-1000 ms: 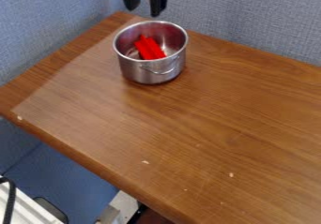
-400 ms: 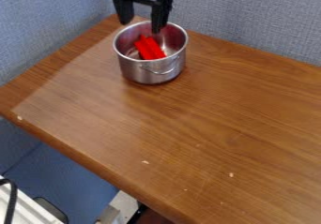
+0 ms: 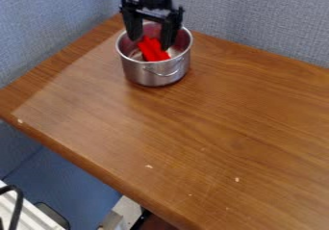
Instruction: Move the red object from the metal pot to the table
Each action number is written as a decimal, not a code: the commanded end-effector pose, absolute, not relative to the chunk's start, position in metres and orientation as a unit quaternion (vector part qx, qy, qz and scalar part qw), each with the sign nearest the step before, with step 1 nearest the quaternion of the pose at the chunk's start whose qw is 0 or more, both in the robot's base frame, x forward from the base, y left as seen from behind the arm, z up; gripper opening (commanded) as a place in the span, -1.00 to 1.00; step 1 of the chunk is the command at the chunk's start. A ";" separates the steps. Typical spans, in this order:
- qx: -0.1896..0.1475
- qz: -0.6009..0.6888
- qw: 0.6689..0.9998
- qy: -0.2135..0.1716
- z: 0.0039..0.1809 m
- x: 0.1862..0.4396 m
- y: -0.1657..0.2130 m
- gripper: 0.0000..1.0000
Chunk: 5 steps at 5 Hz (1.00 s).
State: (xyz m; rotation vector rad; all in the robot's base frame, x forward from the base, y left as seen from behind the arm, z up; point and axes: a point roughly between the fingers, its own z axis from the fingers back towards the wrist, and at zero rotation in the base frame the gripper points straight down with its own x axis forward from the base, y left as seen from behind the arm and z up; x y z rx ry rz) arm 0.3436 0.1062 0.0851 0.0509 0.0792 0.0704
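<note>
1. Red object (image 3: 152, 49): small, glossy, elongated; lying inside the metal pot (image 3: 154, 68), on its floor, partly hidden behind the tool.
2. Metal pot: round, shiny steel, straight-sided, with a small handle showing on the near side; standing upright at the far corner of the worktop (image 3: 193, 138), close to the blue wall (image 3: 257, 17).
3. Tool (image 3: 153, 37): black, pointing straight down, fingers spread wide and released, gripping nothing; tips reaching into the pot's mouth, one on either side of the red object. Contact between fingers and red object impossible to tell from this view.
4. Worktop: brown wood with visible grain and a glossy finish, rounded edges, a few tiny pale specks near the front.
</note>
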 end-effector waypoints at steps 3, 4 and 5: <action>0.035 0.027 0.999 0.030 0.083 0.350 0.104 1.00; 0.033 0.027 0.998 0.034 0.078 0.350 0.104 1.00; 0.033 0.028 0.998 0.036 0.075 0.351 0.104 1.00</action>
